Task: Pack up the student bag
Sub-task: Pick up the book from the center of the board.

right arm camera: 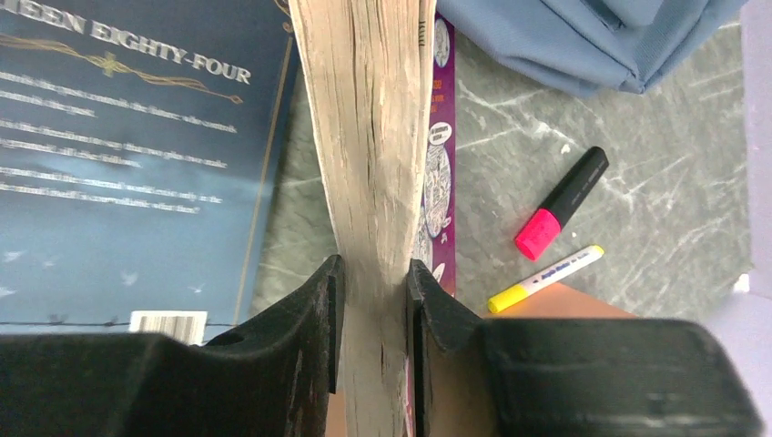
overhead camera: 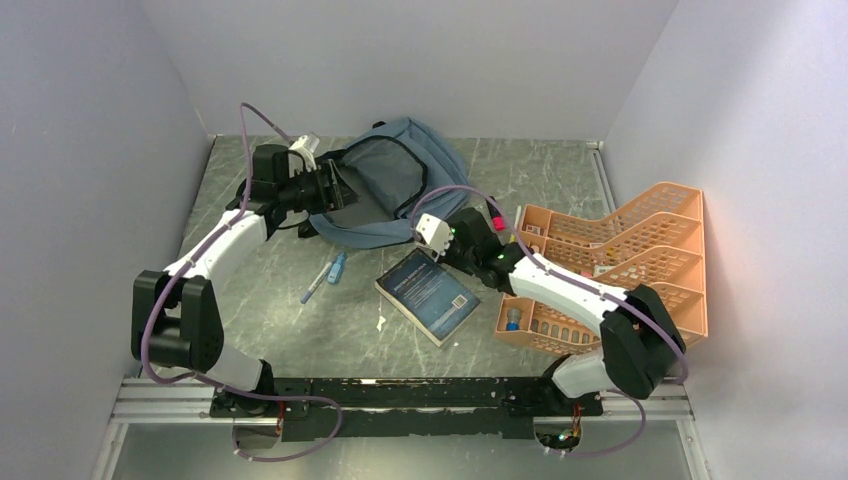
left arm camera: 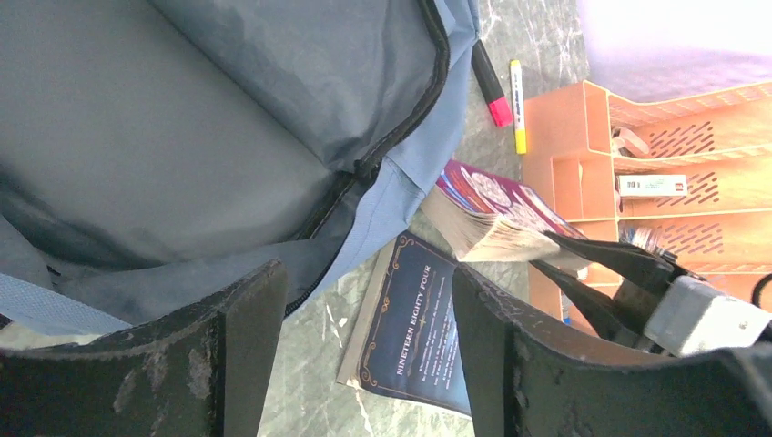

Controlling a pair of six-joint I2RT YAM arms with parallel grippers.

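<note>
two arms reach over a grey-green marbled worktop [overhead camera: 560, 190]. the bag [overhead camera: 400, 170], slate blue with black zips, lies slumped at the far middle, a little to the left, with its main zip undone and its grey lining showing. an orange mesh tray [overhead camera: 650, 250] with stepped tiers fills the right side and holds small items in its compartments. a blue book [overhead camera: 430, 295] lies flat at the near centre, just left of the tray. the left hand [left arm camera: 369, 291] sits at the left rim of the bag's mouth with its fingers spread wide, gripping nothing. the right hand [right arm camera: 375, 273] is clamped on the page edge of a purple book [right arm camera: 373, 137], which hangs beside the far part of the blue book, just near of the bag; whether the two books touch is unclear. a pink highlighter [right arm camera: 560, 205] and a yellow marker [right arm camera: 544, 278] lie side by side between bag and tray. blue pens [overhead camera: 335, 268] lie on the worktop left of the blue book.
</note>
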